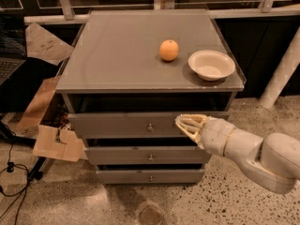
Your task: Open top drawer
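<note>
The top drawer point(122, 124) is the long grey front just under the cabinet top, with a small round metal knob point(150, 127) at its centre. It stands pulled out a little, with a dark gap above it. My gripper point(183, 123) comes in from the right on a cream arm, its pale fingertips in front of the right part of this drawer front, right of the knob. Two narrower grey drawer fronts point(149, 155) sit below it.
An orange point(168, 50) and a white bowl point(211, 64) sit on the grey cabinet top point(117, 55). Cardboard pieces point(55, 143) and cables point(11, 172) lie on the floor at the left. A white post point(281, 74) stands at the right.
</note>
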`<act>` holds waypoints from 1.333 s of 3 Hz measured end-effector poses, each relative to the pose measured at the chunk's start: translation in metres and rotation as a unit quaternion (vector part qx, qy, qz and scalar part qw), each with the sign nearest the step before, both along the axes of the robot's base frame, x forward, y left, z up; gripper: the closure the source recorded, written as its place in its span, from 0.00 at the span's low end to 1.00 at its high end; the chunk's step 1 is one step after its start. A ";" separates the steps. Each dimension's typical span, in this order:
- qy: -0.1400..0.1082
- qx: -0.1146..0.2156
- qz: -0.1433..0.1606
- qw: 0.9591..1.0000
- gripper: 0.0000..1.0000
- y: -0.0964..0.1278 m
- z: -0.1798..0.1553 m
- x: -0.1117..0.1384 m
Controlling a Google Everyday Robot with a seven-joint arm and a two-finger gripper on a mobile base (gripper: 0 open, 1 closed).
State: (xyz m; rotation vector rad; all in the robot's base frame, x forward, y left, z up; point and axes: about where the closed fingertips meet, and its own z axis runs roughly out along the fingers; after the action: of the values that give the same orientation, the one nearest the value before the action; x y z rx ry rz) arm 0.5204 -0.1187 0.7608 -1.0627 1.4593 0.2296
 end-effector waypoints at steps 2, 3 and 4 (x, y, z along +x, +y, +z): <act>0.002 -0.047 -0.022 0.999 1.00 -0.003 -0.036 0.043; 0.020 -0.082 -0.051 0.995 1.00 -0.018 -0.053 0.057; 0.024 -0.088 -0.056 0.994 1.00 -0.021 -0.057 0.059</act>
State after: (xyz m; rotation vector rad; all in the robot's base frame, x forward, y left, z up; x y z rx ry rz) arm 0.5799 -0.1401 0.7037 -1.1188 1.5994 0.0456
